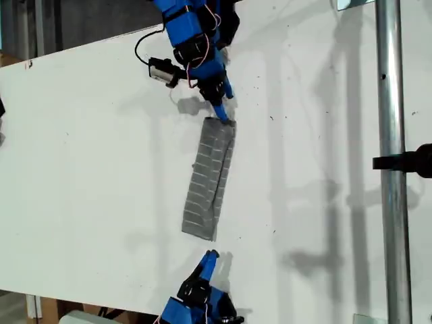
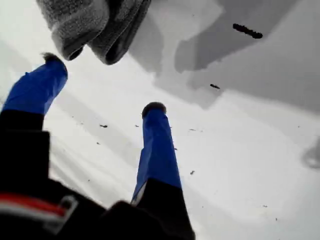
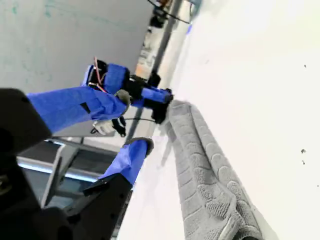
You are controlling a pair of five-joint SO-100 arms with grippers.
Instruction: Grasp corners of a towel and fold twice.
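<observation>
Towel (image 1: 208,179) folded once into a narrow strip, mid-table; 2nd fold not yet done.
Strip lies lengthwise btwn the two arms on the white table (image 1: 81,135). It's grey terry w/ thin pale stripes, soft and ribbed, layers stacked, short ends rounded and thick. My first gripper (image 1: 219,108) is at the strip's far end toward the exterior view's top, tips right at the towel's edge. In its wrist view the jaws stand apart w/ nothing btwn them and the towel end (image 2: 80,25) just past the tips. My second gripper (image 1: 208,260) sits near the other end but apart from it, jaws also spread, holding nothing. Next, prob.: pinch both corners of one short end thru all layers, lift, carry over to the opposite end. Doubled edge is bulky, so needs a deep bite. Smooth table, cloth may slide.
</observation>
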